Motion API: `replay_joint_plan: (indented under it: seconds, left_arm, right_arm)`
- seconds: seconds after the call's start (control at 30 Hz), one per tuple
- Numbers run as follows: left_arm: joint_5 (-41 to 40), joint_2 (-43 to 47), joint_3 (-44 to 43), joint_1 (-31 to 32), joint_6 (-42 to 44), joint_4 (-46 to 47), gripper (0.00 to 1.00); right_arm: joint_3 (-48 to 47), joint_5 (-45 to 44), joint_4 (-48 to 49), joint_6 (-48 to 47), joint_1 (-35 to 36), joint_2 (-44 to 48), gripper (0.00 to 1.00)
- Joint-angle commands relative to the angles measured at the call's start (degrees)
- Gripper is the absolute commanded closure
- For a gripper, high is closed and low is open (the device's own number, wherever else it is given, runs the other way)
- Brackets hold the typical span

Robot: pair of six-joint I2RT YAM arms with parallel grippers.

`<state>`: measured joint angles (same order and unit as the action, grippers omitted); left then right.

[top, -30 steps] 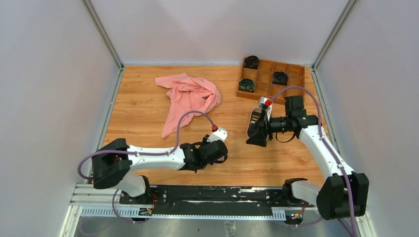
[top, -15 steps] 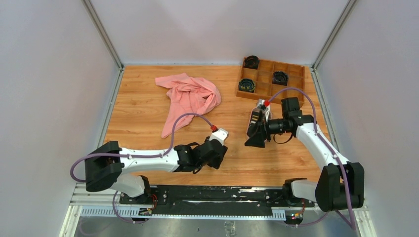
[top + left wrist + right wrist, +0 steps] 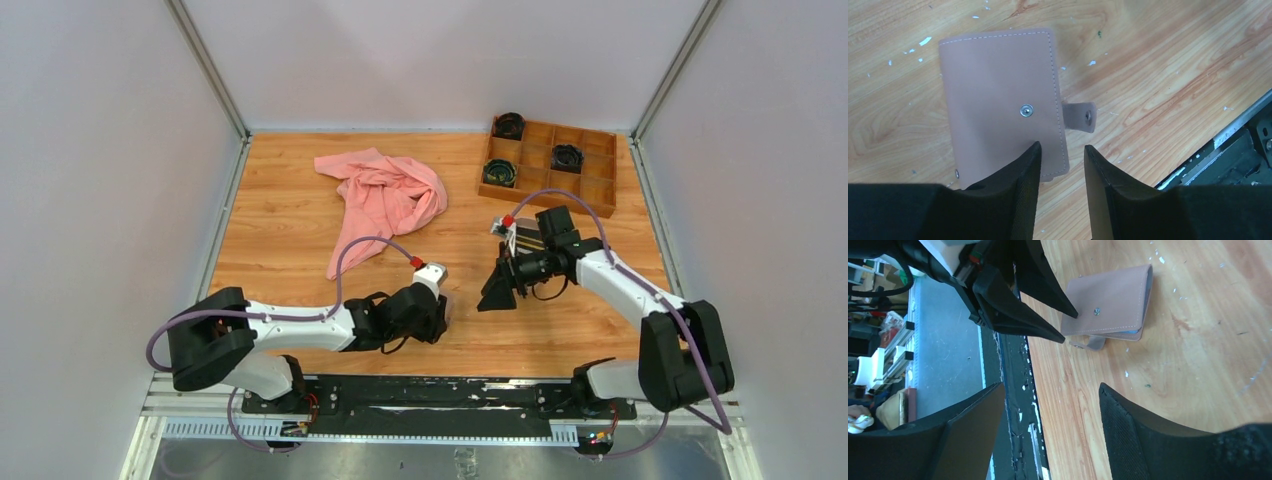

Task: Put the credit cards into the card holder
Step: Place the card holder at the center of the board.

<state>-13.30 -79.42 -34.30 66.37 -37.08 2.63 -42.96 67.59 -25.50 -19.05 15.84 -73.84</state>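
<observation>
Where the top camera looks down: both arms reach low over the wooden counter (image 3: 290, 250), and their ends are close together near its front middle.
Left gripper (image 3: 438, 318): points right, close to the counter; its fingers cannot be made out from above.
Right gripper (image 3: 497, 298): just right of the left gripper and tipped down toward it, fingers spread.
Card holder, from above: hidden beneath the left arm's end.
Far side: a crumpled pink cloth (image 3: 385, 195) lies left of centre; a wooden box (image 3: 590, 180) at the far right has black coils (image 3: 500, 172) in some compartments.
Change since a second ago: the right gripper has come left and nearer, closing on the left gripper. The left wrist has drawn slightly back to the left. Cloth and box lie as they did.
Left wrist view, card holder (image 3: 998, 95): closed and flat on the counter, snap stud (image 3: 1026, 110) facing up, strap (image 3: 1084, 116) unfastened and sticking out to the right.
Left wrist view, left gripper (image 3: 1061, 150): fingers apart with a narrow gap, clamped on nothing. The holder's near right corner shows in that gap. One finger (image 3: 1023, 170) overlaps the holder's near edge and the other is over bare wood below the strap. Whether either touches cannot be told.
Right wrist view, card holder (image 3: 1113, 300): lies ahead, well apart from the right gripper (image 3: 1052, 386), whose fingers stand wide apart over bare counter. A blue lining (image 3: 1130, 332) shows along one edge.
Right wrist view, left gripper (image 3: 1070, 328): two black fingers slant down at the holder, one tip over its face and the other beside the strap.
</observation>
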Motion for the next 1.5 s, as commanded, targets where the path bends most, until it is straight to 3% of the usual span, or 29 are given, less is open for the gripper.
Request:
replay_joint_plan:
  seconds: [0.0, 0.2, 0.3, 0.5, 0.63, 0.8, 1.1, 1.47]
  left_arm:
    - [-0.2, 1.1, 2.3, -1.3, -2.5, 2.6, 0.63]
    - [-0.9, 0.3, 3.9, -1.8, -4.2, 2.6, 0.72]
    - [-0.5, -0.8, 4.0, -2.2, -4.6, 2.5, 0.77]
    - [1.2, -1.4, 4.8, -3.2, -5.3, 2.5, 0.83]
    - [2.4, -1.0, 5.5, -3.8, -5.5, 2.5, 0.84]
    - [3.5, -1.2, 5.8, -4.0, -5.5, 2.6, 0.85]
    - [4.2, -0.3, 6.8, -4.2, -5.7, 2.8, 0.86]
    - [5.8, 1.1, 8.1, -4.7, -6.4, 4.4, 0.86]
  right_arm:
    - [0.7, -4.7, 5.7, 8.9, 5.0, -3.6, 0.28]
    - [-0.6, -9.9, 7.1, 10.6, 11.0, -7.8, 0.30]
    - [-2.7, -10.5, 4.6, 4.6, 13.1, -8.8, 0.31]
    - [-7.4, -11.1, -5.2, -23.5, 14.8, -8.0, 0.36]
    - [-6.8, -8.5, -17.3, -60.8, 15.8, -5.3, 0.30]
    - [-8.2, -13.6, -18.4, -75.6, 18.9, -8.1, 0.31]
    - [-12.9, -14.5, -17.9, -76.3, 21.7, -15.0, 0.51]
    - [-11.9, -18.2, -12.8, -71.1, 25.3, -18.0, 0.53]
